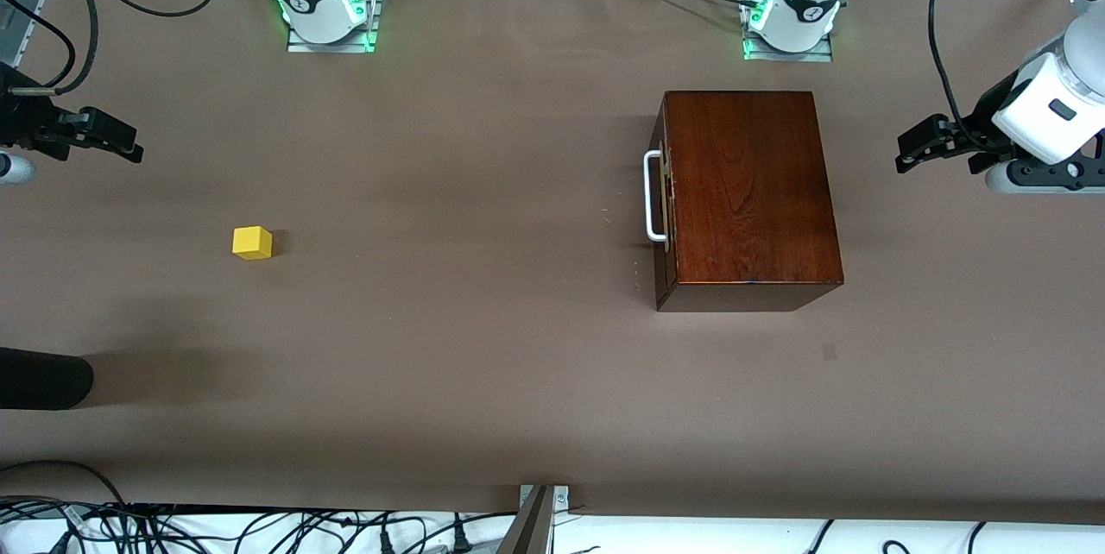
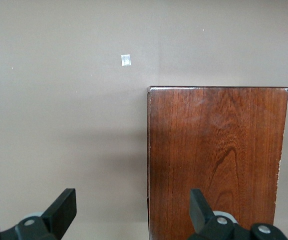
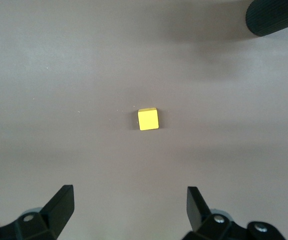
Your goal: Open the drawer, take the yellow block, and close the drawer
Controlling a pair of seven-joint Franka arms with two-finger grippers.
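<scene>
The dark reddish-brown wooden box (image 1: 751,183) stands toward the left arm's end of the table. Its drawer is shut, and the white bar handle (image 1: 653,196) faces the right arm's end. The box top also shows in the left wrist view (image 2: 216,160). The yellow block (image 1: 252,242) lies on the bare table toward the right arm's end, outside the box, and shows in the right wrist view (image 3: 148,119). My left gripper (image 1: 915,148) (image 2: 132,207) is open and empty over the table beside the box. My right gripper (image 1: 116,140) (image 3: 130,205) is open and empty, over the table short of the block.
A black cylindrical object (image 1: 43,377) reaches in at the table's right-arm end, nearer the front camera than the block; it also shows in the right wrist view (image 3: 276,15). A small tape patch (image 1: 829,352) (image 2: 126,60) lies near the box. Cables (image 1: 259,528) hang along the near edge.
</scene>
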